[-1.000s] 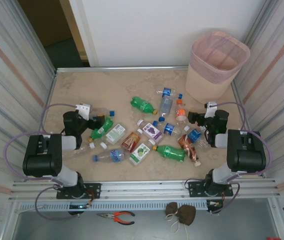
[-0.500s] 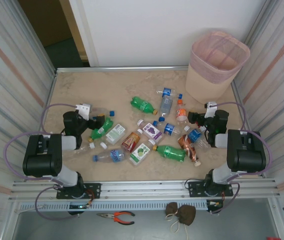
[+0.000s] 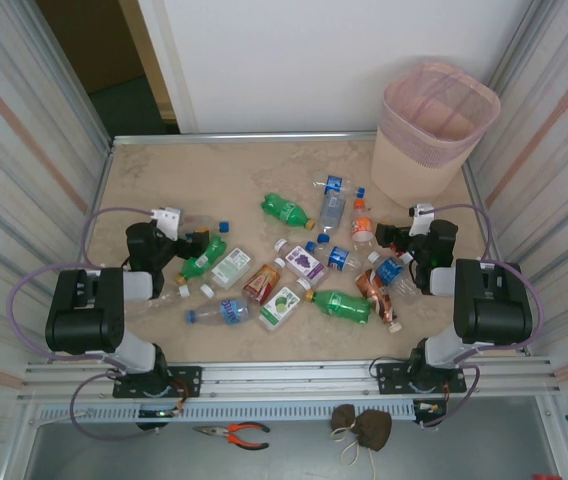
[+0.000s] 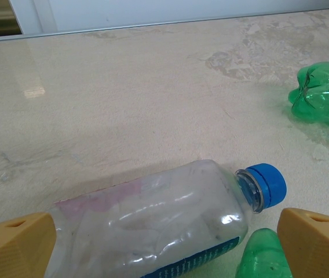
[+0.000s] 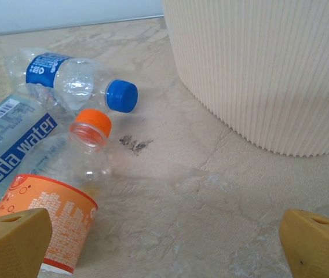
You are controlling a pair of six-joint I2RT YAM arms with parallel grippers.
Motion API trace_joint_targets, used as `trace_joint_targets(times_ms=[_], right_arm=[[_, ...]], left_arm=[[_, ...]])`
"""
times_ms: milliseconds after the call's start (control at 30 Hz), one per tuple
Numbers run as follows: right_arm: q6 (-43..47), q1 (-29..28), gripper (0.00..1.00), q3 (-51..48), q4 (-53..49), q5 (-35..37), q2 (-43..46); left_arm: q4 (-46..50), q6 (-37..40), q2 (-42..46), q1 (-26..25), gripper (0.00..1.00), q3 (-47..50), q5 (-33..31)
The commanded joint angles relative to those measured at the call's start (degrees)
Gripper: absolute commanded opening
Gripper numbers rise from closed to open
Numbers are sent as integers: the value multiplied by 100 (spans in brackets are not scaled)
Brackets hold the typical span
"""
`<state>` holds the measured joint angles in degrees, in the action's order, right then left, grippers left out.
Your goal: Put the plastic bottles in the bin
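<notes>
Bottles [image 3: 339, 305] lie on their sides, scattered over the middle of the tabletop [image 3: 194, 180]: green ones, clear ones with blue labels, white fruit-label ones, orange ones. Bin [image 3: 414, 170] stands upright at the far right corner, well apart from most of the heap. Left gripper [image 3: 196, 246] sits low at the left edge of the heap, jaws wide apart. In its wrist view a clear bottle [image 4: 153, 226] with a blue cap lies between the fingers and just ahead of them, contact can't be told. A green bottle [image 4: 324, 92] lies farther off, another green one near the cap. Right gripper [image 3: 389, 236] is low at the right edge of the heap near the bin, jaws wide apart, nothing between them. An orange-label bottle [image 5: 54, 214] lies just beside one finger, two clear blue-label bottles behind it, the ribbed bin wall close ahead. Pliers [image 3: 234, 433] lie on the ledge below the arm bases.
</notes>
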<state>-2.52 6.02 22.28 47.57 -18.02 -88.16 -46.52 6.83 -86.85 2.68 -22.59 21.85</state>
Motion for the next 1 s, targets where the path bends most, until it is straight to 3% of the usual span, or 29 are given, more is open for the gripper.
trace_joint_targets(times_ms=[0, 200, 367, 533, 700, 833, 967], right_arm=[[7, 4, 99, 3, -48, 92, 102], [-38, -53, 99, 192, -739, 358, 512], [8, -147, 99, 282, -1396, 608, 1053], [-211, -367, 99, 530, -2420, 927, 1529], [-663, -506, 100, 814, -3486, 1094, 1971], [-856, -619, 100, 971, -4218, 1236, 2288], [-1075, -635, 99, 1112, -4721, 1239, 2558]], left_arm=[[-123, 115, 93, -9, 99, 53, 10], [-97, 139, 462, -211, 99, 211, -516], [833, -45, 1116, -249, 99, 26, -1040], [1706, -548, 1661, -432, 99, -176, -2004], [3594, -1646, 2272, -548, 99, -761, -2918], [5552, -2494, 2691, -497, 99, -1428, -3070], [6837, -3727, 2998, -488, 99, -1712, -3242]])
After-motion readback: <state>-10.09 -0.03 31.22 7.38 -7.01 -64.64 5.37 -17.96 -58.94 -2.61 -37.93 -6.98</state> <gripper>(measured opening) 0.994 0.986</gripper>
